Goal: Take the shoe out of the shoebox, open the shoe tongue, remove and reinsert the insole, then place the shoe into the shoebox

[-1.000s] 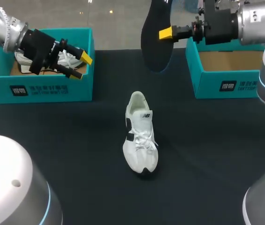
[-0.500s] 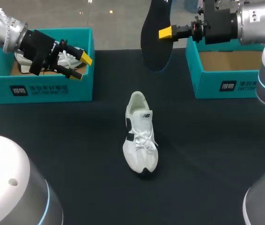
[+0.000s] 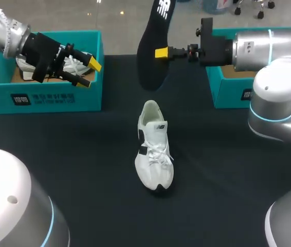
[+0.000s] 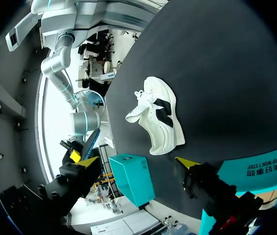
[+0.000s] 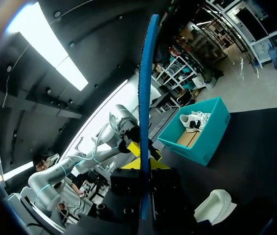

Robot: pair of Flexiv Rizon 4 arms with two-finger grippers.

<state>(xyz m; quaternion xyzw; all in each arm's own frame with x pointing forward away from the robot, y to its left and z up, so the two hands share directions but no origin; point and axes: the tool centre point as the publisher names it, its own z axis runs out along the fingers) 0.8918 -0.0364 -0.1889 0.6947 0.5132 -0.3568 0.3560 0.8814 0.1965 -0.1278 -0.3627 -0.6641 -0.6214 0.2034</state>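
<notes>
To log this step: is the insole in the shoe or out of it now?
Out. The right hand holds the insole upright in the air, apart from the shoe below.

Far left: left arm [image 3: 4, 28] enters from corner, wrist angled down and rightward. At its end, left pincer [image 3: 89, 72] hangs with fingers [image 3: 94, 64] spread wide, gripping nothing; own wrist view shows both yellow tips [image 4: 87, 162] well apart. From right: right arm [image 3: 258, 49] comes in with forearm level, pointing left along far side of tabletop [image 3: 84, 154]. At far middle, right pincer [image 3: 160, 52] sits raised above tabletop, fingers clamped from two sides on insole [image 3: 148, 67], held upright.
</notes>
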